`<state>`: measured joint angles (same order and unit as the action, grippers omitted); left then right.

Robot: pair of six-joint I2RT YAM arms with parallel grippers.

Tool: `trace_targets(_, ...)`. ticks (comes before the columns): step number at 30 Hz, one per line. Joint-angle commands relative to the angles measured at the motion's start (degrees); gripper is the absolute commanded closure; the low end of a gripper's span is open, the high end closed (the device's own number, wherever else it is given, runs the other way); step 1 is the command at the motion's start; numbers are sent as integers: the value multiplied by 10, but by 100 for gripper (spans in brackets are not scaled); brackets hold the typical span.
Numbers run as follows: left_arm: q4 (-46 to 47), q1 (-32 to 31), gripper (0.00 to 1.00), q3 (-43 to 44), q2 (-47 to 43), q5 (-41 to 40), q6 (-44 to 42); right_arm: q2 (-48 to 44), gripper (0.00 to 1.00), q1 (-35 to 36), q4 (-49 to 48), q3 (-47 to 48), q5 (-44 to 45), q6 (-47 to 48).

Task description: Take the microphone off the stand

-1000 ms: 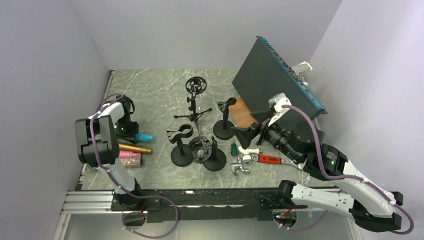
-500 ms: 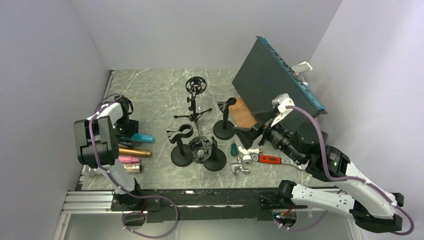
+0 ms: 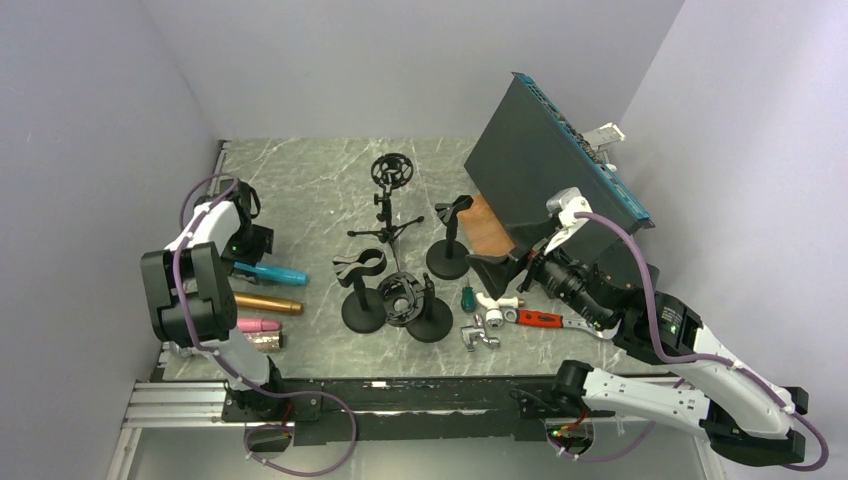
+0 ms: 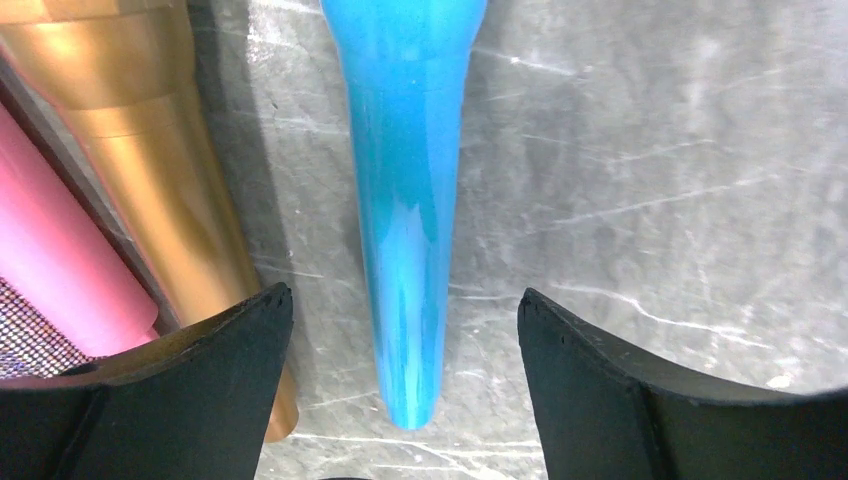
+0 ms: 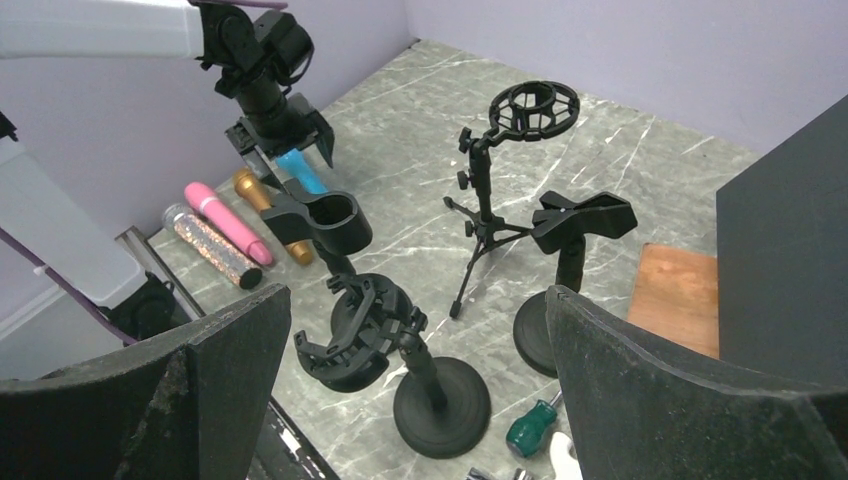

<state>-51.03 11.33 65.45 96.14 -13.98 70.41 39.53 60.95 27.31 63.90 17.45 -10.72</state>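
**Blue microphone flat on the table, both hands spread**

At the far left, the left gripper (image 4: 402, 300) hangs low over the marble table (image 3: 300, 180). Its fingers (image 4: 200, 350) are spread wide, one on each side of the narrow tail of the blue microphone (image 4: 405, 150), with a clear gap either way, so it pinches nothing. The blue microphone lies flat on the table, well to the left of the stands. The top view shows it running left to right.

Just beside it, nearer the arm bases, lie a gold microphone (image 3: 268, 301), then a pink microphone (image 3: 257, 325), then a glittery microphone (image 3: 265, 341), all flat and roughly parallel.

In the middle stand four black holders. The near clip stand (image 3: 360, 290) is the closest to the microphones. The cage stand (image 3: 430, 322) is just to its right, and their round bases almost meet. Behind them is a tripod stand (image 3: 385, 215) topped by a ring. Further right is the far clip stand (image 3: 447, 250), on a round base.

Right of the stands, small tools lie near the front edge: a green screwdriver (image 3: 466, 297), a white fitting (image 3: 497, 301), a metal clamp (image 3: 478, 335) and a red-handled tool (image 3: 540, 319). A brown board (image 3: 487, 225) lies behind them, at the foot of a large black panel (image 3: 550, 170) that leans tilted.

The right gripper (image 3: 492, 270) hovers above the table just right of the far clip stand. Its fingers are spread wide and hold nothing, and its camera looks across at the stands.
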Motion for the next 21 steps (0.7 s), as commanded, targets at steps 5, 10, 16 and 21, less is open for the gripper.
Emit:
trace_targets(5,-26,2,9,40,-85,-23,-34,-7,0,3,-16,6,-10,-4)
trace_targets(10,-20,2,4,38,-149,1,-57,9,0,3,10,28,-6,-7)
trace_targets(16,0,-3,1,26,-268,30,-103,16,0,3,42,53,31,-20)
trace_targets(21,79,-39,1,9,-421,7,-160,35,0,3,85,91,111,-36)
